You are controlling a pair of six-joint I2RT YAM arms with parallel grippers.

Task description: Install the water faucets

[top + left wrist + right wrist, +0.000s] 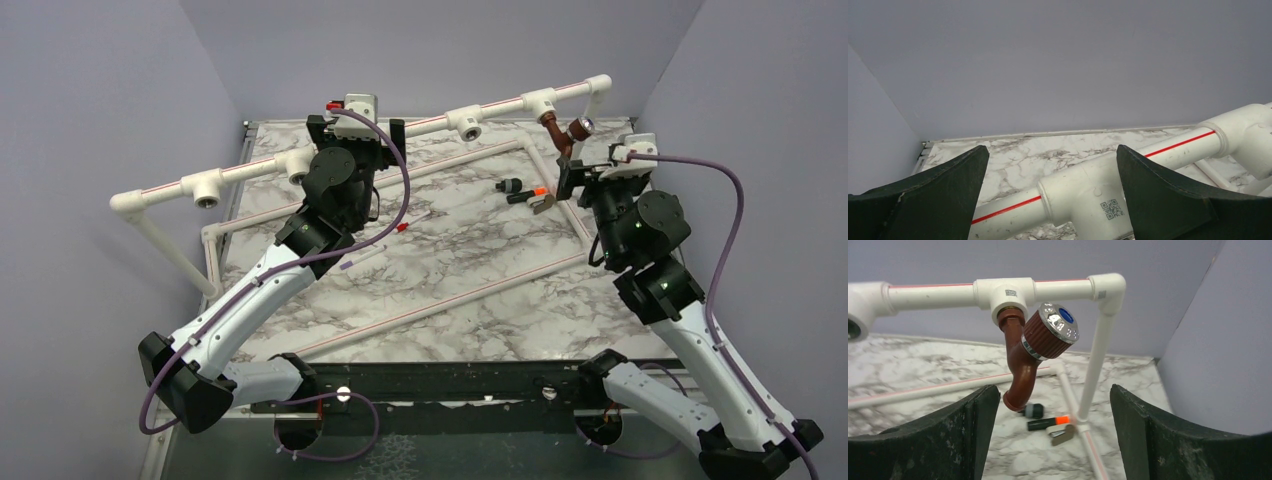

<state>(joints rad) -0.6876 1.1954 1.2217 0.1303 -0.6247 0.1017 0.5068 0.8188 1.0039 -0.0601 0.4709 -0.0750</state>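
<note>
The faucet (1018, 365) hangs at the far right, its top in the end tee (1005, 292) of the pipe (930, 290), its long body running downward with a bend. It lies straight ahead of the right pincer (1053, 390), beyond the tips and untouched; these jaws stand apart and hold nothing. The left pincer (1053, 150), also wide apart, is well to the left, so the right arm is nearer.
</note>
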